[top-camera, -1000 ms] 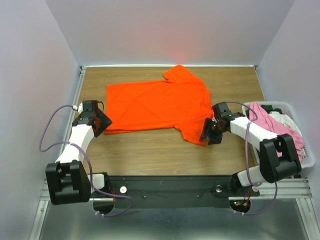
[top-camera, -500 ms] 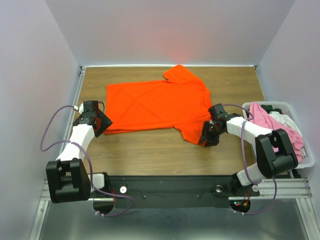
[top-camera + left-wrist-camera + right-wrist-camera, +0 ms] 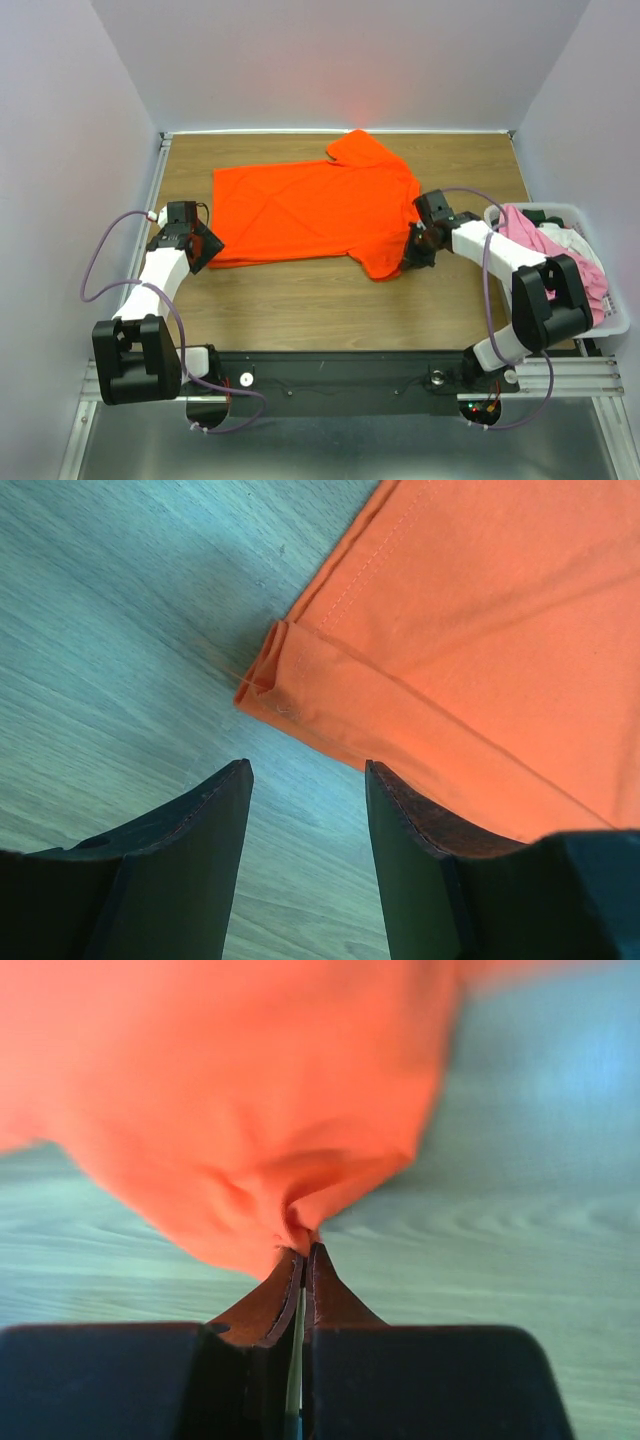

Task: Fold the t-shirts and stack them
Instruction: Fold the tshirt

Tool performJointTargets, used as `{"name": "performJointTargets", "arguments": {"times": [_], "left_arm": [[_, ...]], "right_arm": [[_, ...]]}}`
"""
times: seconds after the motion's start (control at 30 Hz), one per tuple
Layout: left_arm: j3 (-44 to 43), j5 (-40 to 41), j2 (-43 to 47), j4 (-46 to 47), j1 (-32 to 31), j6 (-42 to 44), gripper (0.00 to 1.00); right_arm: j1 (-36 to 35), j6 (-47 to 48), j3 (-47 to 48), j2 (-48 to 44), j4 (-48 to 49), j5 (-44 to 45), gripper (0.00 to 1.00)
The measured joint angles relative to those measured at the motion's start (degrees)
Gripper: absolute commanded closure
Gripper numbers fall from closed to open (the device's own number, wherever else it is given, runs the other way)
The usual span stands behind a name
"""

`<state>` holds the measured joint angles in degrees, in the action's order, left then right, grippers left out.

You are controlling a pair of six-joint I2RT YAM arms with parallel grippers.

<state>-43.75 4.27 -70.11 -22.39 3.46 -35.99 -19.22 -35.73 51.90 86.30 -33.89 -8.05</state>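
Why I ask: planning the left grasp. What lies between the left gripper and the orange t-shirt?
Bare wooden table, per left wrist view, separates left gripper from orange t-shirt.

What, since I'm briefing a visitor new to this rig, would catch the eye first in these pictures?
The plain bright orange cloth t-shirt spread across the brown wooden table dominates. The right gripper is pinched shut on its near sleeve, while the left gripper hangs open by the hem corner. At the right edge, a white plastic bin holds pink and white clothes.
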Motion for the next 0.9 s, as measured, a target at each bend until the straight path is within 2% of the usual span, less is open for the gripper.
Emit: {"name": "performJointTargets", "arguments": {"times": [0.2,0.47,0.9], "left_arm": [[0.0,0.0,-0.22,0.15,0.0,0.02,0.4],[0.0,0.0,-1.25,0.22,0.0,0.17,0.4],[0.0,0.0,-2.34,0.33,0.0,0.26,0.39]], "right_arm": [[0.0,1.77,13.33,4.98,0.2,2.12,0.99],[0.0,4.7,29.62,16.33,-0.11,5.35,0.99],[0.0,7.85,42.32,27.12,-0.2,11.13,0.99]]}}
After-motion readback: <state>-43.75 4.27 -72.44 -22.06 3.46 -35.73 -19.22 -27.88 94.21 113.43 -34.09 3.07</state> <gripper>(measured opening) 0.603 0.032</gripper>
